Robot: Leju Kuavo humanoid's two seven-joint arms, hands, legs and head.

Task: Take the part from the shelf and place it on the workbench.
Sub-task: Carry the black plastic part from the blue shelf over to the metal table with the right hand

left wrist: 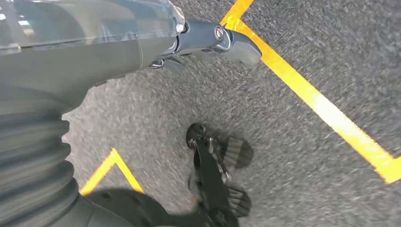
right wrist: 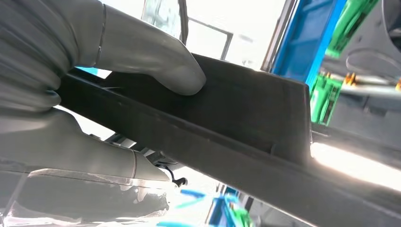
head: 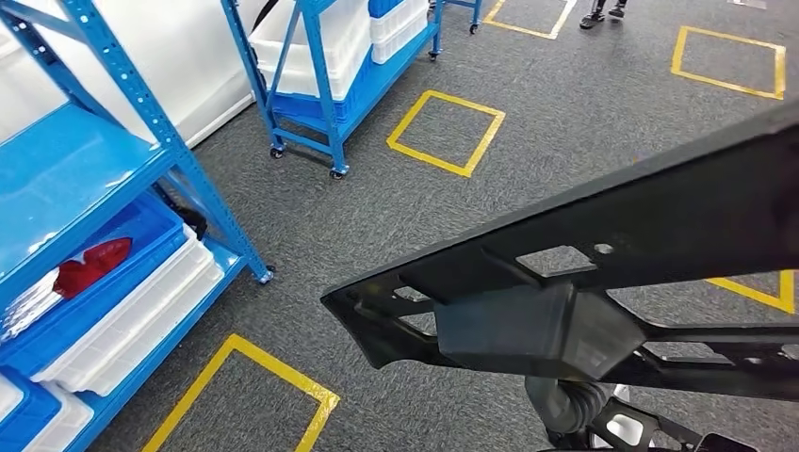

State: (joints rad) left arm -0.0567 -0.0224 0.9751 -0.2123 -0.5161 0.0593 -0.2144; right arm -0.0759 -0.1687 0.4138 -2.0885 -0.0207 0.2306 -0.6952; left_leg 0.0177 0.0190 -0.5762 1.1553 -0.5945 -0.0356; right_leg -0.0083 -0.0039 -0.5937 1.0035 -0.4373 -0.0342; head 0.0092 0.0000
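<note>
The long black part point(head: 612, 235) spans the right of the head view and blocks the view there. On the left stands a blue shelf point(head: 141, 104) packed with white bins point(head: 132, 311); a wheeled blue rack point(head: 325, 85) stands farther off. Between them grey floor point(head: 311, 226) with yellow tape squares point(head: 445, 132) lies open.

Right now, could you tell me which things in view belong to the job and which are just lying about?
Job:
- black part
- right hand, thumb pressing on the part
- blue shelf

Lying about:
- wheeled rack
- white bins
- red item
- yellow floor tape
</note>
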